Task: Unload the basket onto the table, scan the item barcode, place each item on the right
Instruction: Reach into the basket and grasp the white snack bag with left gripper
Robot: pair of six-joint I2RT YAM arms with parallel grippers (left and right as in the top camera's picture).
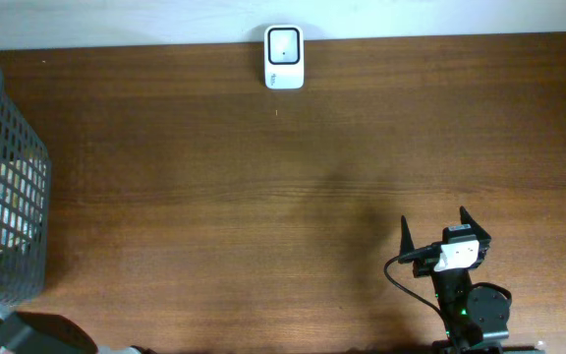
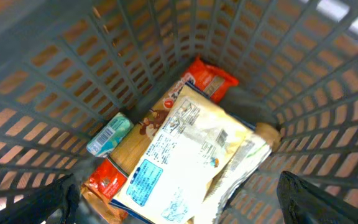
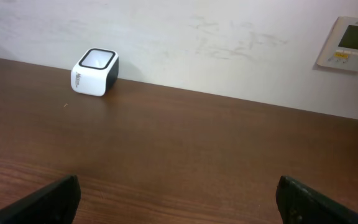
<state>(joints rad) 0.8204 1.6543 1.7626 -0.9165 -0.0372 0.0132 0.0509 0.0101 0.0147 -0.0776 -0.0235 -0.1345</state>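
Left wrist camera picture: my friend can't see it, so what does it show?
Looking down into a grey plastic lattice basket: a big pale yellow flat packet lies on top, a red-orange packet peeks out behind it, a small teal packet sits beside it. The left gripper hangs open above, holding nothing.

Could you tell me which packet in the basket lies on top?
The large cream packet with the blue label; the red packet and teal packet show beside it.
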